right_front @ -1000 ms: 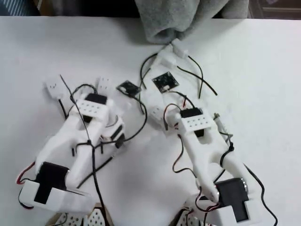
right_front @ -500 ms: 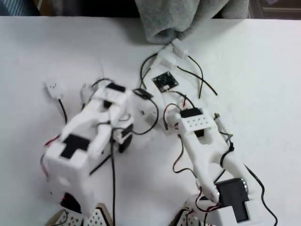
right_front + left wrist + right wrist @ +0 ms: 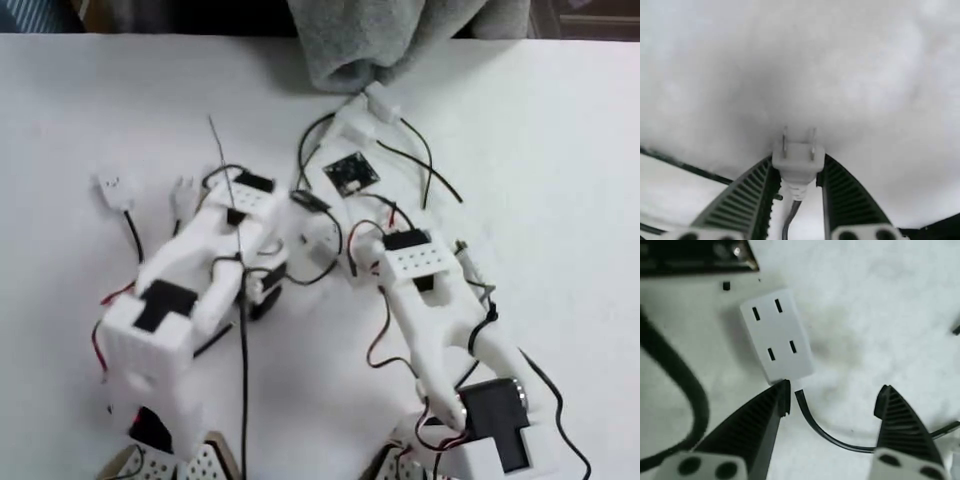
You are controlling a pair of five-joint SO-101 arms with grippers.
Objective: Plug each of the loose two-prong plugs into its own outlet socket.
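In the high view, the left arm (image 3: 200,270) and the right arm (image 3: 430,310) lay side by side on the white table (image 3: 560,150), both wrists pointing toward a grey cloth (image 3: 370,40) at the far edge. Beyond the right arm's wrist lay a small black board (image 3: 352,173). Past that was a cluster of white blocks (image 3: 358,117) with black leads. A small white piece on a black lead (image 3: 114,188) lay well out to the side of the left arm.

In the left wrist view, we saw the left claw (image 3: 797,167) closed narrow on a white two-prong plug (image 3: 798,159). Its ribbed fingers (image 3: 752,197) pressed the plug body from both sides. The two prongs pointed straight ahead past the fingertips, and the plug's lead trailed back between the fingers. Ahead of the claw lay bare table.

In the right wrist view, the right claw (image 3: 835,390) stood wide and held nothing. A white outlet block (image 3: 777,335) with two pairs of slots lay just ahead of one fingertip (image 3: 782,390), which met its near end. The block's thin black cord (image 3: 815,427) curved back through the gap between the fingers. Beyond the block, we saw the edge of a black board (image 3: 695,257).
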